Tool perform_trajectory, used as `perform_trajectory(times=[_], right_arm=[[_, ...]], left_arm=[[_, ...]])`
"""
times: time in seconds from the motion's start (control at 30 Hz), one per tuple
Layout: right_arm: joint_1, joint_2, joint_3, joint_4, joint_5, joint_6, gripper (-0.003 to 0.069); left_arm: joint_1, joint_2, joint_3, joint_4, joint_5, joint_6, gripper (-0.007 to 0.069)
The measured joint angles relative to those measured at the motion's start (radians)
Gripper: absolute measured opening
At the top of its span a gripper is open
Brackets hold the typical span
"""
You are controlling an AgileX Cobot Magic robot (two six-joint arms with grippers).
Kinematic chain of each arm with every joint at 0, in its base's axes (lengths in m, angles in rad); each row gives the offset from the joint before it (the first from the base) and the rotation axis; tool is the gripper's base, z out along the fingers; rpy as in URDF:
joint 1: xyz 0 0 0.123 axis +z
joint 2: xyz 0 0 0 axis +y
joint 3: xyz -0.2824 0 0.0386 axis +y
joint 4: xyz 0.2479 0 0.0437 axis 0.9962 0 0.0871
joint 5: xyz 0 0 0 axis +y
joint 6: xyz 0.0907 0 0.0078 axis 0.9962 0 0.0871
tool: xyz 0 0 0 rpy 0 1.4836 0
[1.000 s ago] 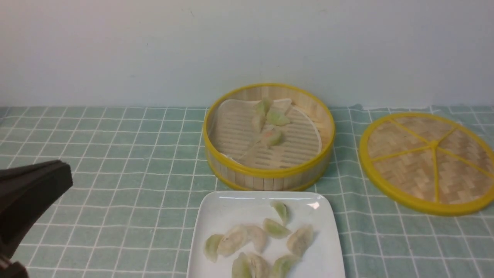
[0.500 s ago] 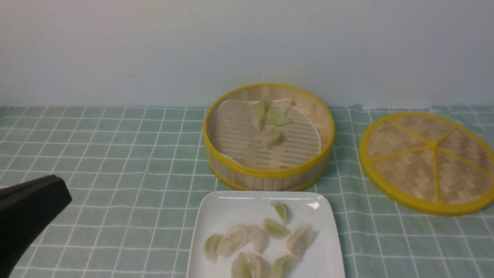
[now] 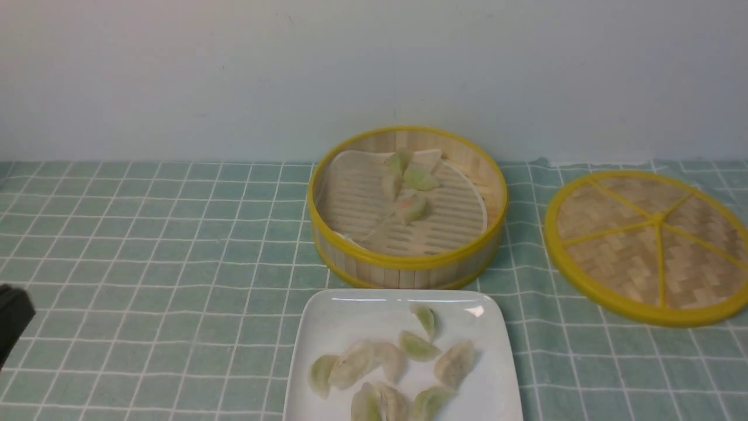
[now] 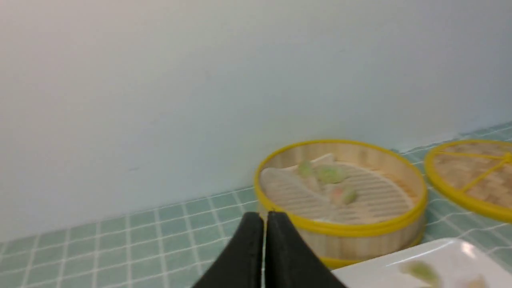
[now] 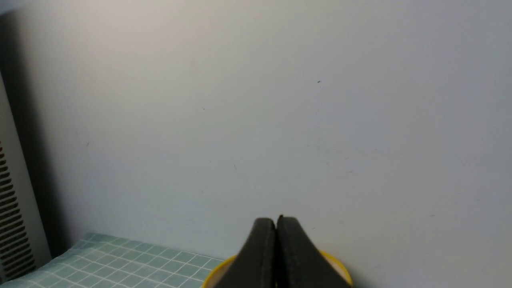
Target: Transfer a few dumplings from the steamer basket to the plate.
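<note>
— Lettering?
— None legible. Plate [image 3: 473, 397]: near edge cropped; bears dumplings [image 3: 418, 346]. Lid [image 3: 631, 263]: side cropped.
— Claws?
— Left [image 4: 265, 218], right [image 5: 277, 222]: both clenched, empty.

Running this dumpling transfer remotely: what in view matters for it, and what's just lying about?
Part of the job:
- pale green and whitish crescent dumplings
- round bamboo steamer basket with yellow rims
- white square plate with rounded corners

Just there:
- flat woven yellow-rimmed lid with spokes
- green-and-white checked tablecloth
</note>
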Motion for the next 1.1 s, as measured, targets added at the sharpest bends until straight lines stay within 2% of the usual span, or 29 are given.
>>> perform_trajectory(times=[0.17, 0.27, 0.57, 1.1], right_arm=[[0.000, 0.000, 0.000, 0.000, 0.000, -0.001, -0.0013], [0.000, 0.000, 0.000, 0.000, 0.001, -0.001, -0.0013], [0.000, 0.000, 0.000, 0.000, 0.003, -0.001, -0.0013], [0.000, 0.000, 0.000, 0.000, 0.004, 0.000, -0.0013]], left_arm=[[0.123, -0.142, 0.210, 0.144, -0.025, -0.150, -0.0006], [0.151, -0.169, 0.325, 0.199, -0.027, -0.193, -0.0006], [0.092, -0.170, 0.364, 0.278, 0.040, -0.206, -0.0006], [0.089, -0.170, 0.364, 0.285, 0.041, -0.210, -0.0006]])
